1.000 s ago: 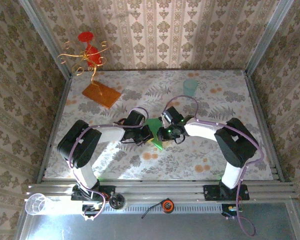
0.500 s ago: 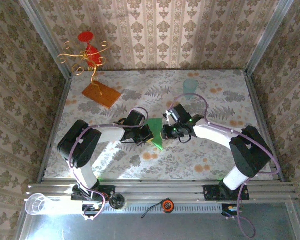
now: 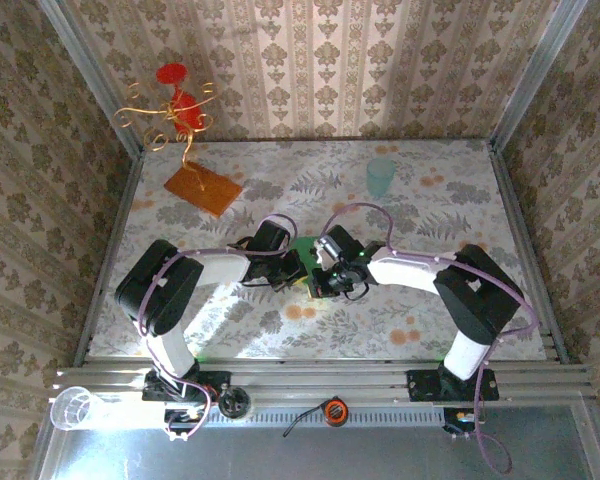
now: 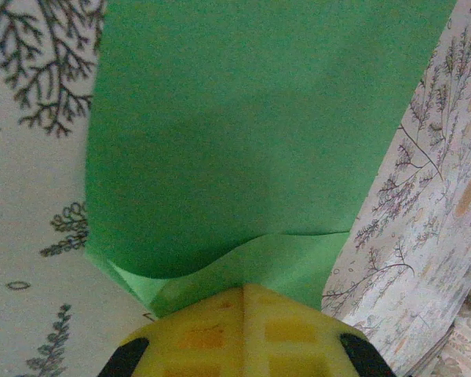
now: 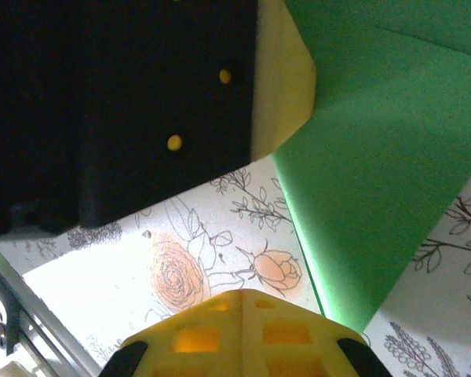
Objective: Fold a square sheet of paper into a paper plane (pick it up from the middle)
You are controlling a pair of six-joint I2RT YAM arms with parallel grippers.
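Observation:
The green paper plane (image 3: 305, 244) lies folded on the flowered table (image 3: 430, 310) at mid-table, mostly covered by the two grippers. In the left wrist view the paper (image 4: 251, 133) spreads flat ahead, a lower flap curling up at its near edge. My left gripper (image 4: 243, 287) is shut, its yellow tips lying on that flap; from above it (image 3: 298, 268) sits at the paper's left side. My right gripper (image 5: 242, 292) is shut with nothing in it, hovering over bare cloth just left of the paper's long edge (image 5: 377, 173). Seen from above, it (image 3: 318, 283) is over the paper's near end.
An orange-brown board (image 3: 202, 189) lies at the back left below a red and gold wire stand (image 3: 175, 110). A teal cup (image 3: 380, 177) stands at the back right. A clear plastic cup (image 3: 72, 408) and a tape measure (image 3: 332, 411) sit on the front rail.
My right gripper has shut and swung back left over the paper's near end, hiding the pointed tip that showed before. The left arm has stayed put.

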